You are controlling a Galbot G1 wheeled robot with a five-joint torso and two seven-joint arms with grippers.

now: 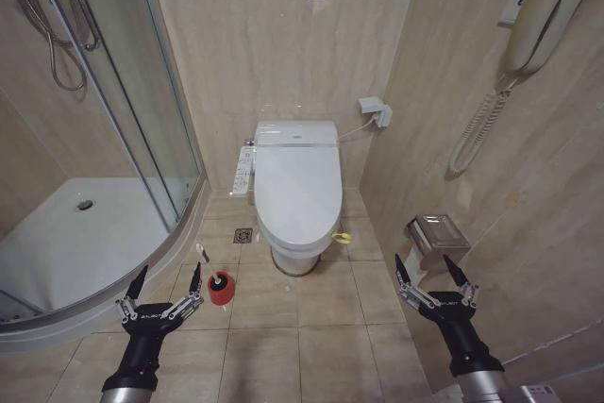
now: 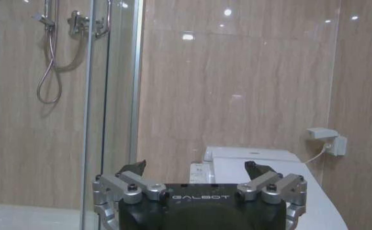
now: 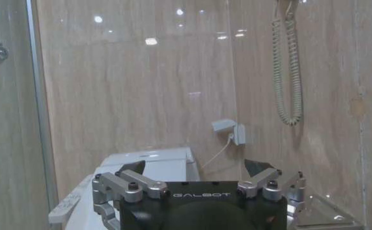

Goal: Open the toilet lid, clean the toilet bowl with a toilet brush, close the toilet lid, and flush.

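- From the head camera we see the toilet lid (image 1: pixel 297 184) lying closed over the toilet bowl (image 1: pixel 295 254), straight ahead against the back wall.
- Our left gripper (image 1: pixel 166 279) hangs low on the left, fingers spread wide and holding nothing. The toilet brush (image 1: pixel 215 279), standing in its red holder on the floor tiles, sits just beside this gripper's right fingertip, between the gripper and the bowl.
- Our right gripper (image 1: pixel 432 265) hangs low on the right, also spread wide and empty, well apart from the toilet and close to the side wall, just below a metal toilet-paper holder (image 1: pixel 437 234).
- The left wrist camera looks past the left gripper (image 2: pixel 196 167) to the shower hose (image 2: pixel 48 62) behind the glass shower door (image 2: pixel 112 96), with the lid (image 2: pixel 307 191) beyond the fingers.
- The right wrist camera shows the right gripper (image 3: pixel 195 166), the lid (image 3: pixel 153 165), a wall socket (image 3: pixel 232 130) and a coiled phone cord (image 3: pixel 287 67).
- The curved shower tray (image 1: pixel 104 243) edges the floor on the left; bare tiles lie open between the right gripper and the bowl.
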